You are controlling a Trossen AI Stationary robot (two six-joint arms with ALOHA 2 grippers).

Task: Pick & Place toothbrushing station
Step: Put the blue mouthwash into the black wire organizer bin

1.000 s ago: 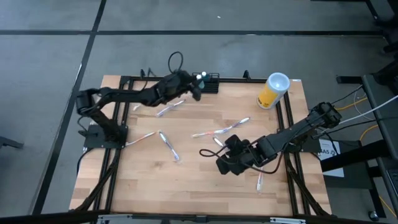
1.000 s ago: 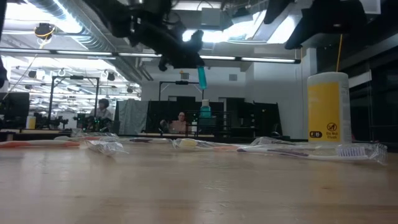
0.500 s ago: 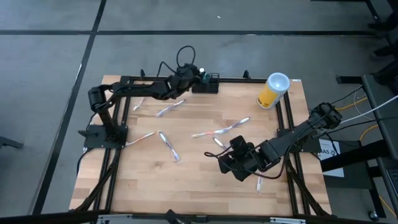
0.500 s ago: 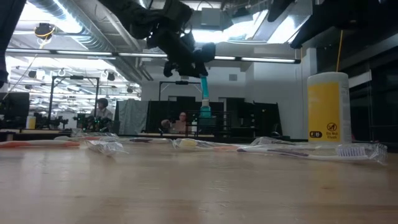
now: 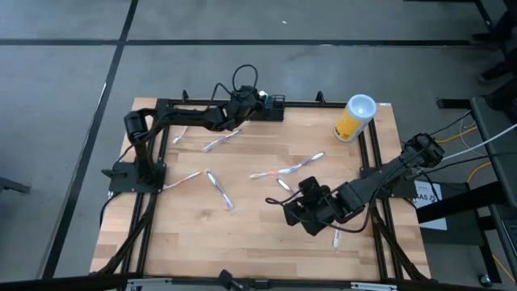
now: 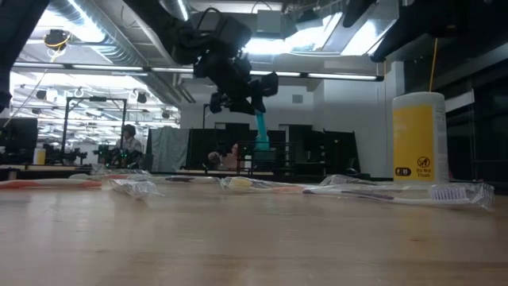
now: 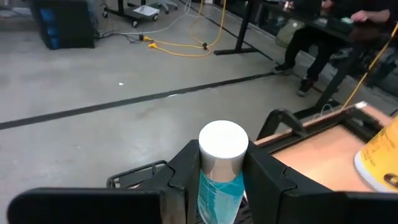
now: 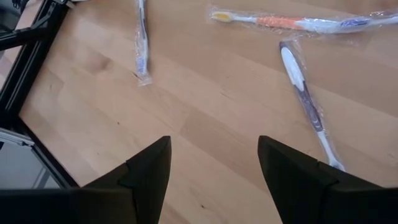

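The toothbrushing station is a small black holder [image 5: 275, 107] standing at the table's far edge. My left gripper [image 5: 252, 100] is right beside it, shut on a teal tube with a white cap [image 7: 222, 142]. In the low view the tube [image 6: 260, 127] hangs below the gripper [image 6: 238, 79], over the holder. I cannot tell whether the tube's lower end touches the holder. My right gripper [image 5: 300, 212] hovers open and empty over the table's near right part, and its wrist view [image 8: 214, 171] looks down on wrapped toothbrushes. My left gripper pinches the tube's upper body just below the white cap [image 7: 217, 180] between its two fingers [image 7: 264, 177]. The fingers come slanting down from the table's left. The tube hangs upright below them, cap up, clear of the table.
Several wrapped toothbrushes lie about the table: [image 5: 218, 190], [image 5: 220, 142], [image 5: 287, 170], [image 5: 337, 236]. A yellow cup with a white rim [image 5: 355, 118] stands at the far right and also shows in the low view [image 6: 418, 137]. Black frame rails [image 5: 153, 194] run along the table's edges.
My left gripper has carried the teal tube toward the table's far edge and a little to the right, up to the black holder, and has gone down. The tube has stayed upright and shut in the fingers. My right gripper has stayed about where it was.
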